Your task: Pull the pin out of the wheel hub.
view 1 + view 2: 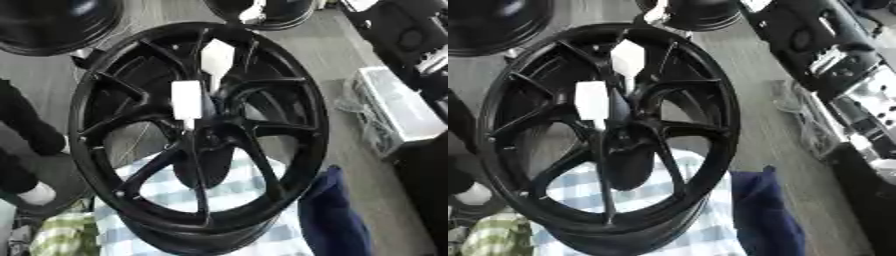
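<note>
Grey floor, black wheel hub (199, 135) propped face-on, tilted.
Glossy dark spokes radiate from the centre; rim leans on blue-and-white checked cloth (232, 190) with dark blue fabric (332, 215) beside it. Two white blocks sit over the upper spokes, long axes roughly vertical. Cannot make out the pin. More black wheels (52, 22) lie behind. Neither robot hand shows, so fingers cannot be judged.
</note>
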Action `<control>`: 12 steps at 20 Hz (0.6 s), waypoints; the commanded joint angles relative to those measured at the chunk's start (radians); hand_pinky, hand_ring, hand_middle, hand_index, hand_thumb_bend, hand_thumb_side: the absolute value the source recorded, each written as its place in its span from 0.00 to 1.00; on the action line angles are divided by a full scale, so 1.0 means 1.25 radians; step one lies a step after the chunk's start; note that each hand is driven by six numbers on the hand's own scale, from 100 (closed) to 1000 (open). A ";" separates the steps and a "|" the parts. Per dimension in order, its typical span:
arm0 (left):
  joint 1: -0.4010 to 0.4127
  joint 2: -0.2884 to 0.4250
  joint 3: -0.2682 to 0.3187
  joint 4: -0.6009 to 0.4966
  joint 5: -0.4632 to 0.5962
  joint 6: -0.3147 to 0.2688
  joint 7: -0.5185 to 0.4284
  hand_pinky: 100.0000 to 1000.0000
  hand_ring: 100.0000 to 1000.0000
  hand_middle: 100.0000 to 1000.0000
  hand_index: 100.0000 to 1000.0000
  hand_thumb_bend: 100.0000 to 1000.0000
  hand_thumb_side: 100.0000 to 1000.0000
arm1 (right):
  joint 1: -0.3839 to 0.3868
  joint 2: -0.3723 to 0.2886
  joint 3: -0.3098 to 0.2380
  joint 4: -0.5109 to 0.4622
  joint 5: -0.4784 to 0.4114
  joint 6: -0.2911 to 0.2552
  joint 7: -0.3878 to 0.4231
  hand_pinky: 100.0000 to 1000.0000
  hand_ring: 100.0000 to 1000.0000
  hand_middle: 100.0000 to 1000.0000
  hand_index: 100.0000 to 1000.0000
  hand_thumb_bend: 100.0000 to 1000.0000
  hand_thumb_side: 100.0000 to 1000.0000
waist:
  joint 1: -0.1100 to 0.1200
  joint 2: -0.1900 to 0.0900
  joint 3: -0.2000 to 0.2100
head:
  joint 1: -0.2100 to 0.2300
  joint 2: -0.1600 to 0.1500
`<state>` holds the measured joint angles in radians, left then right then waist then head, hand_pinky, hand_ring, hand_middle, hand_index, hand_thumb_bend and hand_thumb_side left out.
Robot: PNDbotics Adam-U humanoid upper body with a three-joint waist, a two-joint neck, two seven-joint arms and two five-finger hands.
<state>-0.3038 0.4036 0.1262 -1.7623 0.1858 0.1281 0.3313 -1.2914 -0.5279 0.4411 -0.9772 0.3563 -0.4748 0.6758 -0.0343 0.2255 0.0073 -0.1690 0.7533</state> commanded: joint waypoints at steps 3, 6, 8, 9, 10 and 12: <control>-0.003 0.022 0.007 -0.007 -0.005 0.004 -0.001 0.72 0.67 0.67 0.65 0.14 0.64 | -0.027 -0.044 -0.029 0.012 -0.050 -0.073 0.074 0.88 0.82 0.81 0.88 0.41 0.33 | -0.001 -0.009 -0.002 | -0.001 -0.012; -0.002 0.024 0.008 -0.006 -0.006 0.005 -0.001 0.72 0.67 0.67 0.65 0.14 0.65 | -0.025 -0.057 -0.031 0.010 -0.078 -0.096 0.117 0.89 0.83 0.82 0.89 0.40 0.32 | -0.003 -0.008 -0.002 | -0.002 -0.014; -0.002 0.024 0.009 -0.005 -0.007 0.006 -0.002 0.72 0.67 0.67 0.65 0.14 0.65 | -0.024 -0.063 -0.029 0.001 -0.100 -0.099 0.146 0.89 0.83 0.83 0.89 0.41 0.28 | -0.003 -0.008 -0.002 | -0.003 -0.014; -0.001 0.024 0.009 -0.004 -0.007 0.006 -0.003 0.72 0.67 0.67 0.65 0.14 0.65 | -0.024 -0.065 -0.027 -0.006 -0.112 -0.100 0.159 0.89 0.83 0.83 0.89 0.42 0.28 | -0.004 -0.008 -0.003 | -0.003 -0.014; -0.001 0.024 0.009 -0.004 -0.007 0.006 -0.004 0.72 0.67 0.67 0.65 0.14 0.65 | -0.024 -0.068 -0.024 -0.014 -0.123 -0.101 0.171 0.90 0.84 0.83 0.89 0.45 0.23 | -0.004 -0.008 -0.003 | -0.004 -0.015; -0.002 0.023 0.008 -0.003 -0.007 0.007 -0.006 0.72 0.67 0.67 0.65 0.14 0.65 | -0.023 -0.070 -0.008 -0.031 -0.134 -0.106 0.182 0.90 0.84 0.83 0.89 0.44 0.21 | -0.005 -0.008 -0.003 | -0.007 -0.016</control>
<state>-0.2992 0.4044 0.1263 -1.7557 0.1841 0.1349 0.3252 -1.2981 -0.5825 0.4322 -0.9896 0.2062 -0.4495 0.7351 -0.0412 0.2301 0.0057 -0.1734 0.7446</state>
